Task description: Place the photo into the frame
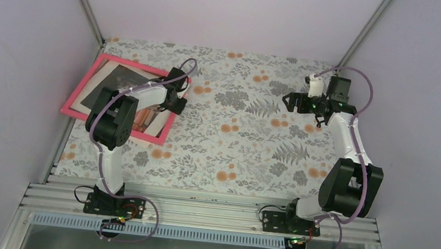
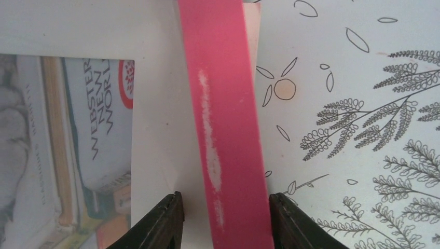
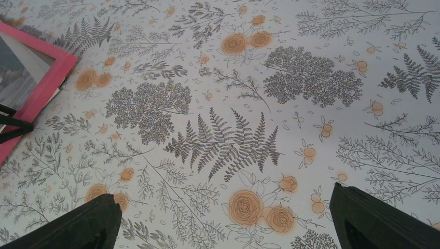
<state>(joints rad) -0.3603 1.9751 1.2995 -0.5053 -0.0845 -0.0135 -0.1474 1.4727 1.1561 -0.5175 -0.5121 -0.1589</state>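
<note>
Left gripper (image 2: 223,199): fingers (image 2: 165,223) spread partway and set astride one side bar of the frame (image 2: 223,104). One finger hangs over the white border inside the bar. The other sits at the bar's outer edge, over the counter (image 2: 363,78). A gap shows between the inner finger and the bar, so nothing is pinched. Whether the tips touch the surface below, I cannot tell.

Frame is bright pink, with a pale scuffed streak along this bar. Just inside the bar lies the photo (image 2: 93,129): a white border, then stacked books with spine lettering.

Top view: frame (image 1: 82,85) lies flat on the left side of the counter (image 1: 241,139), turned at an angle, its left corner close to the side wall. Photo (image 1: 118,81) fills the opening, picture side up. Whether it sits over or under the pane, I cannot tell. The left arm's elbow hides part of the frame's near side.

Right gripper (image 3: 224,196): fingers spread wide, holding nothing, above bare flowered cloth on the counter (image 3: 311,78). In the top view it (image 1: 287,101) hangs over the far right of the counter, well apart from the frame and pointing toward it. Its camera catches one frame corner (image 3: 49,78) at the left edge, with a sliver of white paper showing just outside the pink bar.
</note>
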